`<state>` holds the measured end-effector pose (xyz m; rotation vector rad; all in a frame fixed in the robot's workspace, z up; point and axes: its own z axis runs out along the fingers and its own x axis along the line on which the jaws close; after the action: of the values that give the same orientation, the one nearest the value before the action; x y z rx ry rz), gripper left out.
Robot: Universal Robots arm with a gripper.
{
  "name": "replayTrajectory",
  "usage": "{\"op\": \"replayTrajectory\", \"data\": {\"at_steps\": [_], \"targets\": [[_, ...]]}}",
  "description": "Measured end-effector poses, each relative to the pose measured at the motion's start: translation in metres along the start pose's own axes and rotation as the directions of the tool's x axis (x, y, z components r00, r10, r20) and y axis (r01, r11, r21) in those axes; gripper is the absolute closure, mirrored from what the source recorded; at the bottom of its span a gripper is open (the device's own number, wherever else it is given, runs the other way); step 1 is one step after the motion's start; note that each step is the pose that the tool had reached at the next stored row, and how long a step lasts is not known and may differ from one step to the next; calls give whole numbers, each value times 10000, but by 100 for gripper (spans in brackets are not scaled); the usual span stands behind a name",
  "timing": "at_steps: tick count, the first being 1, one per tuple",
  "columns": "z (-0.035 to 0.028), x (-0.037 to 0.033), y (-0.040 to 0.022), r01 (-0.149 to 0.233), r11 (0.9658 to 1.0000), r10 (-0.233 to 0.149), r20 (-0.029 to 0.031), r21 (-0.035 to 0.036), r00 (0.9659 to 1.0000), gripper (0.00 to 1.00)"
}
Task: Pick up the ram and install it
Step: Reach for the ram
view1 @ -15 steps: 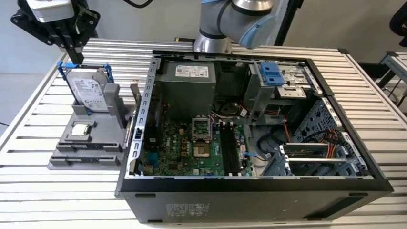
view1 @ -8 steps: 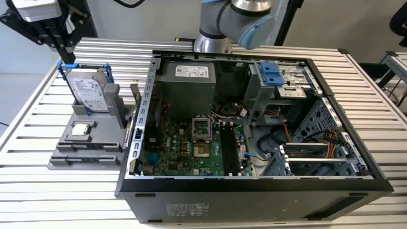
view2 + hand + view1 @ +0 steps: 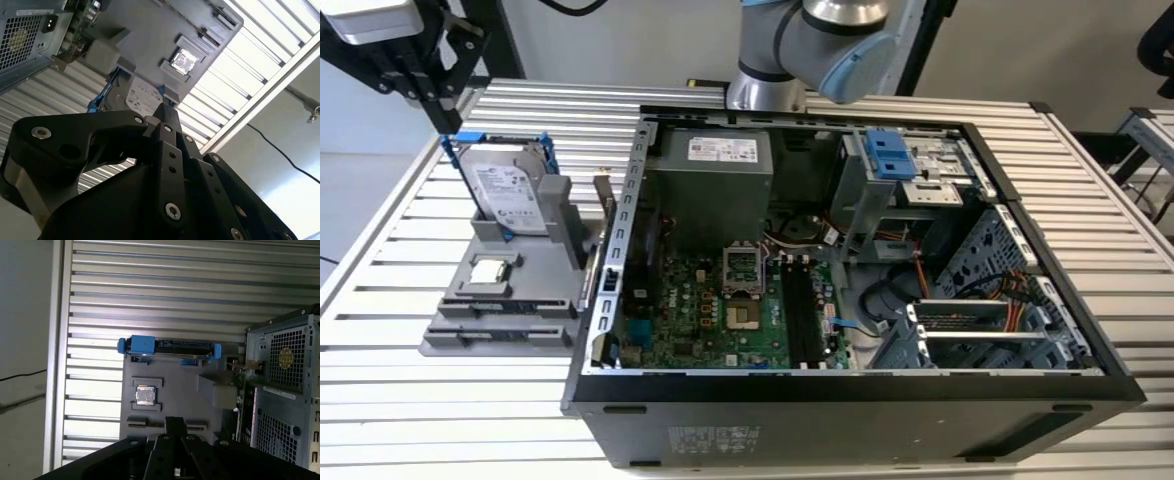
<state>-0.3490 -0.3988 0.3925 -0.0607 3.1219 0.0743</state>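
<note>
The ram (image 3: pixel 603 215) looks like the slim dark sticks lying in the slots at the front of the grey holder (image 3: pixel 507 310). My gripper (image 3: pixel 438 95) hangs high at the exterior view's upper left, above and behind the holder and well clear of the ram. In both wrist views its black fingertips (image 3: pixel 165 114) (image 3: pixel 175 423) meet with nothing between them. They point down at the holder (image 3: pixel 170 405). The motherboard's long black slots (image 3: pixel 795 310) lie inside the case.
On the holder stand a silver hard drive in a blue frame (image 3: pixel 504 190) and a small square silver chip (image 3: pixel 490 272). The case's rear wall (image 3: pixel 285 390) rises close beside the holder. Everything rests on a slatted metal table (image 3: pixel 400 420).
</note>
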Motion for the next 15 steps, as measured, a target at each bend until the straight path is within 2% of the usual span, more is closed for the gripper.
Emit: {"op": "replayTrajectory", "data": {"at_steps": [3,5,15], "targets": [[-1,2,-8,-10,10000,10,-1,0,10000,100],[-2,3,-38,-17,10000,17,1,0,10000,100],[-16,15,-356,-56,10000,56,2,1,10000,100]]}}
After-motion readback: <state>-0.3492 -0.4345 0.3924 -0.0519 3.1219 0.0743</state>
